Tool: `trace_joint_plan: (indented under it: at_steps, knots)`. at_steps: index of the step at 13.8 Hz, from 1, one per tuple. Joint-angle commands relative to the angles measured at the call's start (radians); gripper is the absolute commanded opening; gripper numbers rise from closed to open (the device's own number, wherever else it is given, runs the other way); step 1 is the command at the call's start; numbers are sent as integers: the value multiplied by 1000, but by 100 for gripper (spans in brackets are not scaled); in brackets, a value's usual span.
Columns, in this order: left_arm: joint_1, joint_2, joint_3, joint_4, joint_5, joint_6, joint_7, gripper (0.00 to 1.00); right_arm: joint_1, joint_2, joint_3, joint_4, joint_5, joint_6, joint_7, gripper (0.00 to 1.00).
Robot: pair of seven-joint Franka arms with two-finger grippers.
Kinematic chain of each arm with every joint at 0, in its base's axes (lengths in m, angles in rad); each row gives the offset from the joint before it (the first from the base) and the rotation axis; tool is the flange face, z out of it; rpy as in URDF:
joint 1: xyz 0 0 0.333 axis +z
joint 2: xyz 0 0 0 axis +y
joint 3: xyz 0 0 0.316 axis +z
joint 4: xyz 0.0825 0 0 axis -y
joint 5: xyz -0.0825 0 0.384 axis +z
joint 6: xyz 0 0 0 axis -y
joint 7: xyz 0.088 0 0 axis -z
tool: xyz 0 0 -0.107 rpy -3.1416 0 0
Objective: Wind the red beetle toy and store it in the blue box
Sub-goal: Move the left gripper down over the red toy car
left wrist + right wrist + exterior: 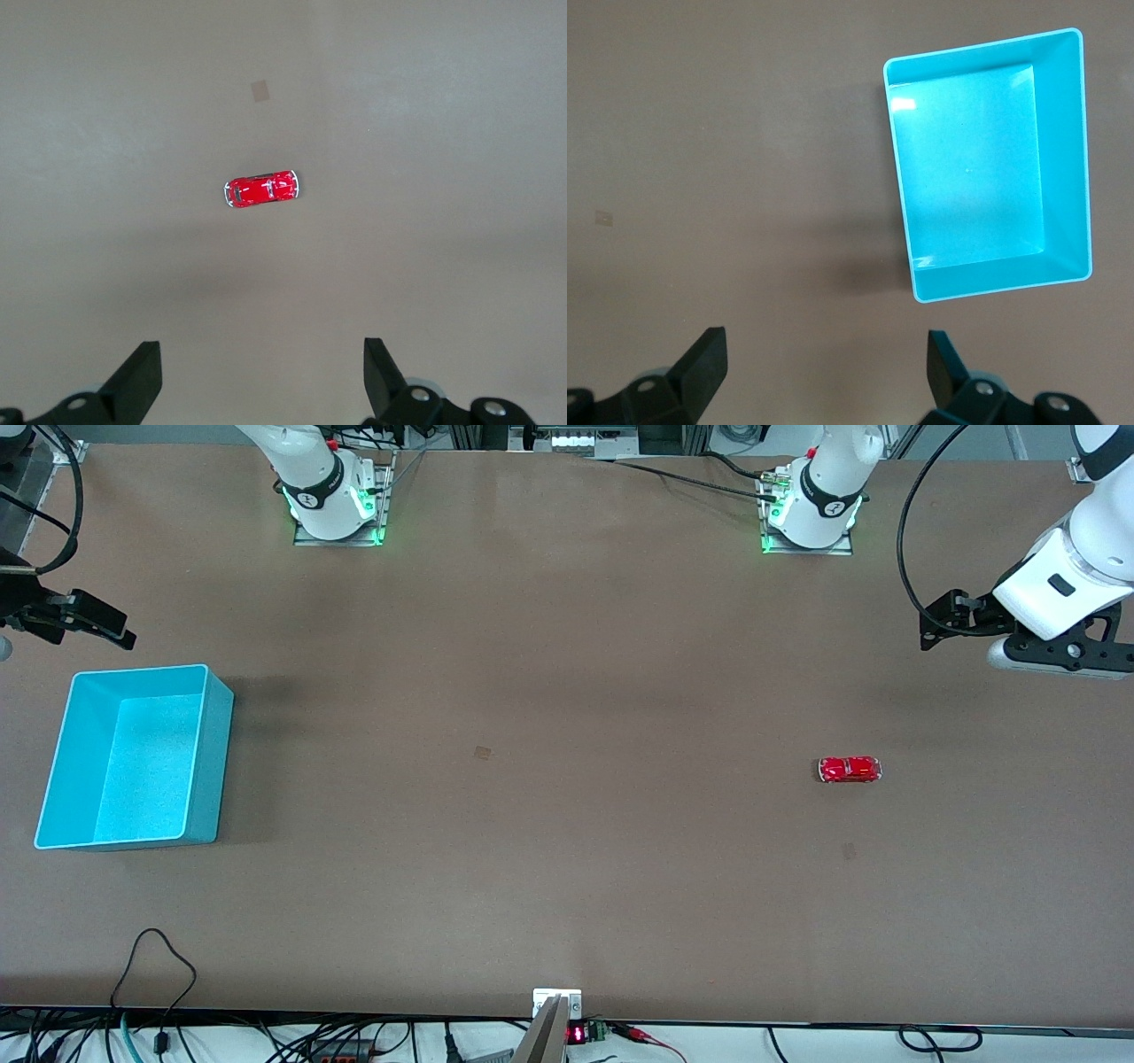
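Note:
The red beetle toy [850, 770] lies on the brown table toward the left arm's end; it also shows in the left wrist view [261, 189]. The blue box [211, 771] stands empty toward the right arm's end, and shows in the right wrist view [992, 282]. My left gripper [932, 620] is open and empty, up in the air over bare table beside the toy; its fingers [142, 376] frame bare table. My right gripper [120, 631] is open and empty, raised over the table just beside the box's rim, its fingers [704, 359] spread wide.
A small square mark [483, 753] sits on the table's middle. The arm bases [337, 505] [811, 514] stand at the table's edge farthest from the front camera. Cables and a small device [556, 1014] lie along the nearest edge.

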Motion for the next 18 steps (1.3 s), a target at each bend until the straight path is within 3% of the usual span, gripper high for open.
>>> trace_joint_plan:
  at_steps: [1, 9, 15, 18]
  knots:
    - [4, 6, -2, 22, -16, -17, 26, 100, -6, -20, 11, -13, -9, 10, -15, 100]
    - [-5, 14, -2, 19, -16, -24, 18, 100, 0, -19, 11, -13, -9, 16, -15, 100]
    - [-10, 41, -19, 19, -19, -241, 36, 100, 2, -16, 11, -13, -9, 21, -15, 100]
    - [7, 64, -17, 5, -18, -249, 304, 100, 2, -16, 11, -13, -9, 22, -15, 100]
